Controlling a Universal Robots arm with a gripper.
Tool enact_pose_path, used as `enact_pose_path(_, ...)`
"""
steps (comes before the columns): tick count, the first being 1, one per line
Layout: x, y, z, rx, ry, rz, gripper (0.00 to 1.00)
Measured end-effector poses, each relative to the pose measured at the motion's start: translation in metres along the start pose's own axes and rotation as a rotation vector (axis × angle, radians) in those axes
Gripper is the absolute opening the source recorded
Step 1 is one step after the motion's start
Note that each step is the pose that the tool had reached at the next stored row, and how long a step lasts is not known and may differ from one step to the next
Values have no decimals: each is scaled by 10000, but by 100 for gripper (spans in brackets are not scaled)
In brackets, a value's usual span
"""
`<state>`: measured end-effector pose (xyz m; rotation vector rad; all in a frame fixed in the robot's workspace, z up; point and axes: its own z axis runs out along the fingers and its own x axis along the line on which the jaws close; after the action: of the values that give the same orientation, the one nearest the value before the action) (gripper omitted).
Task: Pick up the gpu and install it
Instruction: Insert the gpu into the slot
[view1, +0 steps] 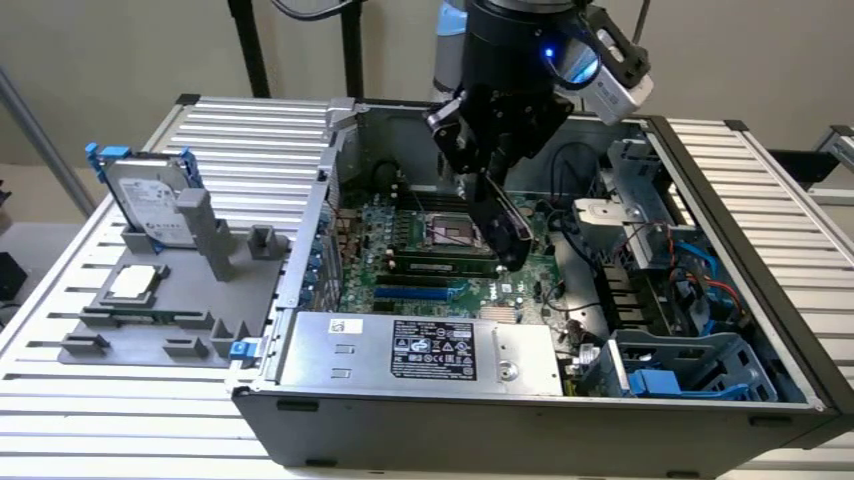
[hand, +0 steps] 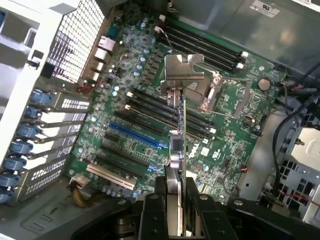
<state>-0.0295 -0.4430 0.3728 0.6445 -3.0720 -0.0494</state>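
My gripper (view1: 483, 172) hangs inside the open computer case (view1: 441, 425), shut on the gpu (view1: 503, 228). The card hangs below the fingers, its black face showing, and its lower end is just above the green motherboard (view1: 400, 262). In the wrist view the gpu (hand: 183, 125) appears edge-on, running away from my gripper (hand: 176, 202), with its silver end bracket (hand: 181, 67) at the far end. It hovers over the long black memory slots (hand: 150, 107), beside the processor socket. Whether the card touches a slot I cannot tell.
A silver hard drive in a blue frame (view1: 147, 195) and a small square processor chip (view1: 138, 283) rest on a grey holder (view1: 147, 325) at the exterior view's left. A power supply (view1: 420, 350), a blue drive cage (view1: 681, 375) and cables (view1: 694, 275) crowd the case. Blue slot latches (hand: 25, 145) line its rear wall.
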Motion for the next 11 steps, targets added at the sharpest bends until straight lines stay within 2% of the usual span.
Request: enact_pose_path(11,0,-3,80,-1,50,-2005,0)
